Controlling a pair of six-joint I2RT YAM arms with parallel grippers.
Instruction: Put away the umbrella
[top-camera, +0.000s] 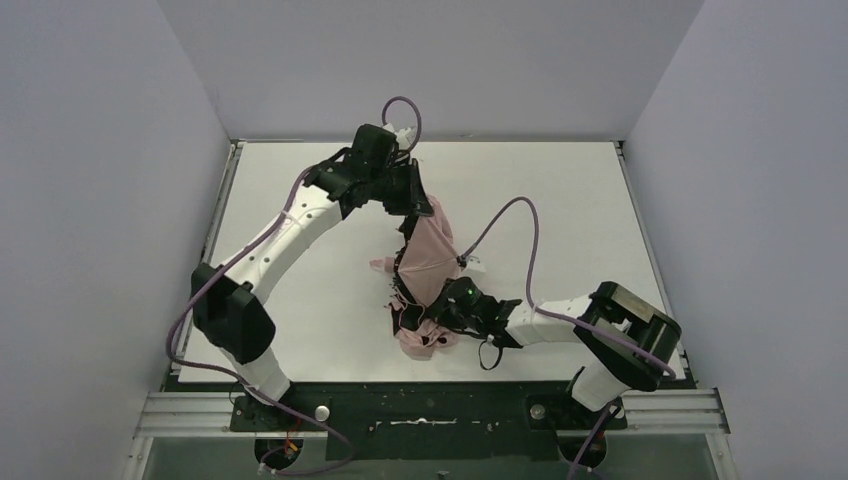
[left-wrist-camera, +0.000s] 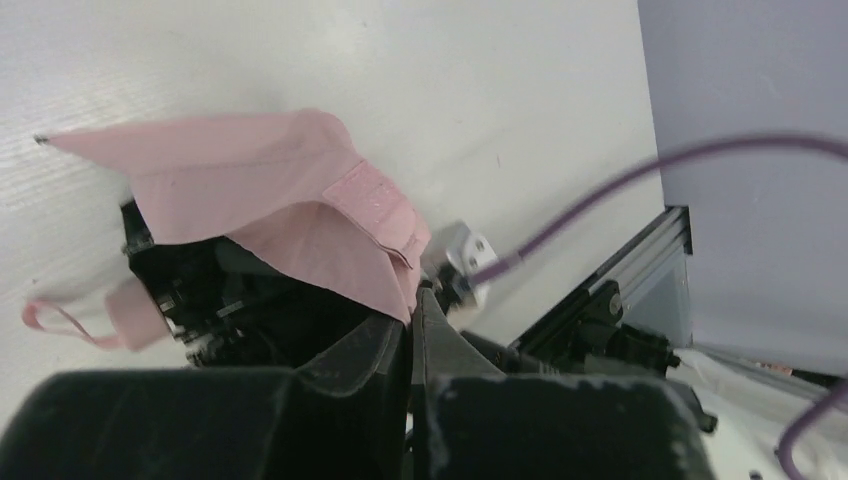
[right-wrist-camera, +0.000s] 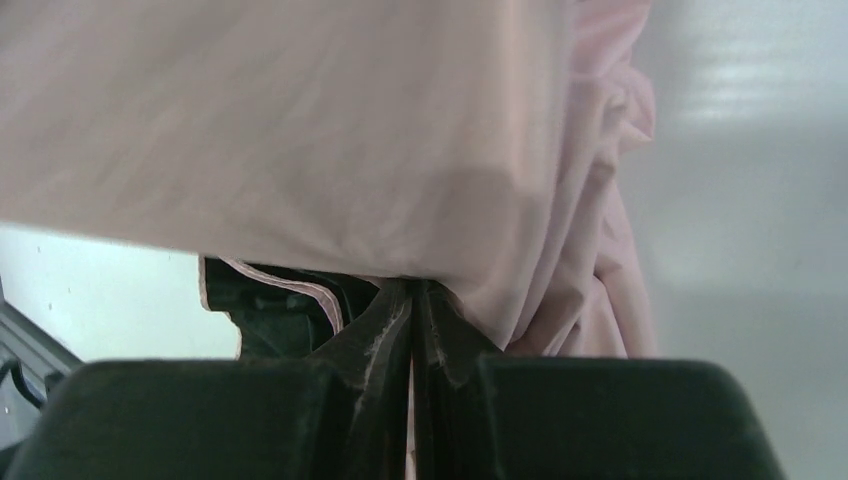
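Observation:
The umbrella lies half collapsed in the middle of the white table, pale pink fabric bunched over black ribs. My left gripper is at its far end, shut, with the fabric's edge pinched at the fingertips. In the left wrist view a pink closing strap lies on the fabric, and the small pink handle with its loop sits at the left. My right gripper is at the near end, shut on a fold of the pink fabric, which fills most of the right wrist view above the closed fingers.
The white table is walled on three sides by grey panels. A metal rail runs along the near edge. Purple cables loop above both arms. The right arm's dark links show beyond the umbrella in the left wrist view.

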